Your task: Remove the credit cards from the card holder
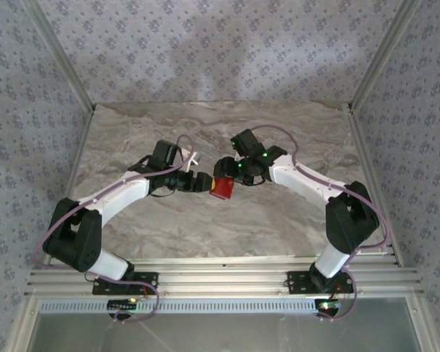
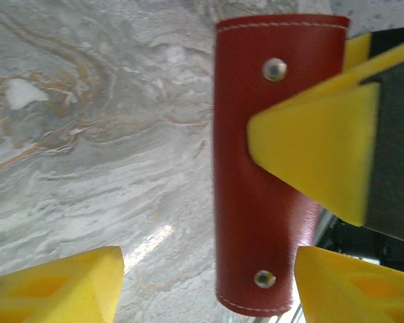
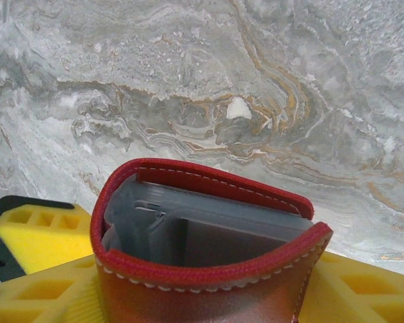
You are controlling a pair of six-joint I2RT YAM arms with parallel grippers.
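The red card holder (image 1: 221,188) hangs above the middle of the table between both grippers. My right gripper (image 3: 202,299) is shut on it, with a yellow pad (image 3: 37,232) on either side, and the holder is bent into a U. Inside lie its pale grey pockets (image 3: 209,225) with flat grey edges that may be the credit cards; I cannot tell them apart. In the left wrist view the holder's red spine (image 2: 262,168) stands upright with two rivets, and a right-gripper finger (image 2: 316,151) presses on it. My left gripper (image 2: 209,269) is open, and the spine's lower end sits between its fingers, close to the right one.
The marble-patterned tabletop (image 1: 227,227) stretches all around under the grippers. Patterned walls (image 1: 205,51) close the back and sides. An aluminium rail (image 1: 220,279) carrying both arm bases runs along the near edge.
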